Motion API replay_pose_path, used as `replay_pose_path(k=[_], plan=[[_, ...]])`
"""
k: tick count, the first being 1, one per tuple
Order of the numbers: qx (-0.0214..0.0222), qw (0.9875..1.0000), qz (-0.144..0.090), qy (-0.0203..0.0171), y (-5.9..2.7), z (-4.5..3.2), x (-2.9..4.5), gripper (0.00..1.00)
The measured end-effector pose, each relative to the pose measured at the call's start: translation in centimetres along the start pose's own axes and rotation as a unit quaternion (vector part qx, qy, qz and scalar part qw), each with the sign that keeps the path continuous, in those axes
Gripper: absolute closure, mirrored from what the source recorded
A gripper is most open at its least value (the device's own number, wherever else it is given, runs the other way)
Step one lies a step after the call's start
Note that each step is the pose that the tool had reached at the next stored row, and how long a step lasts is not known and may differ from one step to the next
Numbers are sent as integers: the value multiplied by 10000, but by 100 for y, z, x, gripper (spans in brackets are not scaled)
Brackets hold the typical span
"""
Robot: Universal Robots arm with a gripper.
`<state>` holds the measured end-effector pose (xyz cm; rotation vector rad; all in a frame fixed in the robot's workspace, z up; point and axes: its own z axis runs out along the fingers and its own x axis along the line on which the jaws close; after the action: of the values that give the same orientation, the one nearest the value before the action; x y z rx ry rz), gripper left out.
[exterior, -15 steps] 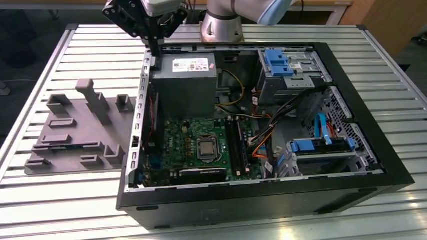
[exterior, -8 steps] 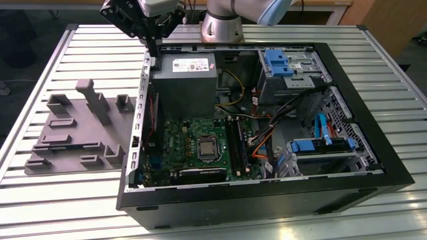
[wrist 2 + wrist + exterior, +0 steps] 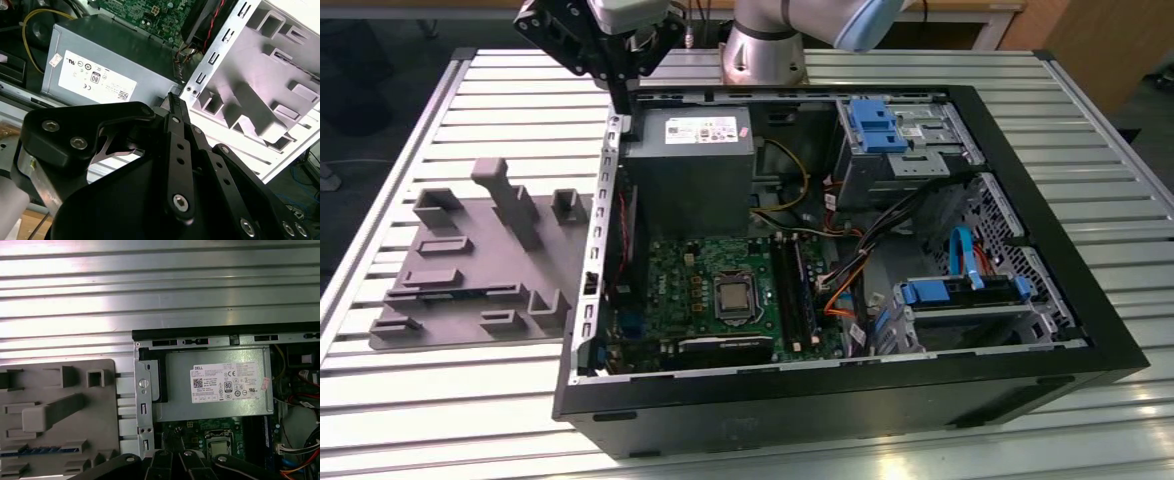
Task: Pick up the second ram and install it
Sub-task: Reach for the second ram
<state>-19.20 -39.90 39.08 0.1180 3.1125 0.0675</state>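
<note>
The second ram (image 3: 459, 293) lies edge-up in a slot of the grey holder (image 3: 467, 262) on the exterior view's left, showing as a thin dark blue strip. The first wrist view shows the same ram (image 3: 30, 451) near the holder's (image 3: 60, 390) lower part. My gripper (image 3: 626, 104) hangs above the back corner of the open computer case (image 3: 854, 390), over the grey power supply (image 3: 690, 150) and well away from the ram. Its black fingers (image 3: 173, 102) are shut with nothing between them. The black memory slots (image 3: 790, 285) run beside the processor socket on the green motherboard (image 3: 670, 290).
The case lies on its side on a ribbed metal table (image 3: 427, 400). Drive bays with blue latches (image 3: 874, 125) and loose orange and yellow cables (image 3: 841, 285) fill the case's right half. The arm's base (image 3: 763, 50) stands behind the case.
</note>
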Motion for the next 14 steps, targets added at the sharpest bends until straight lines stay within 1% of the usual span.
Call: replay_pose_path(k=[14], plan=[[0, 10000, 0, 0, -6, 2, 75, 89]])
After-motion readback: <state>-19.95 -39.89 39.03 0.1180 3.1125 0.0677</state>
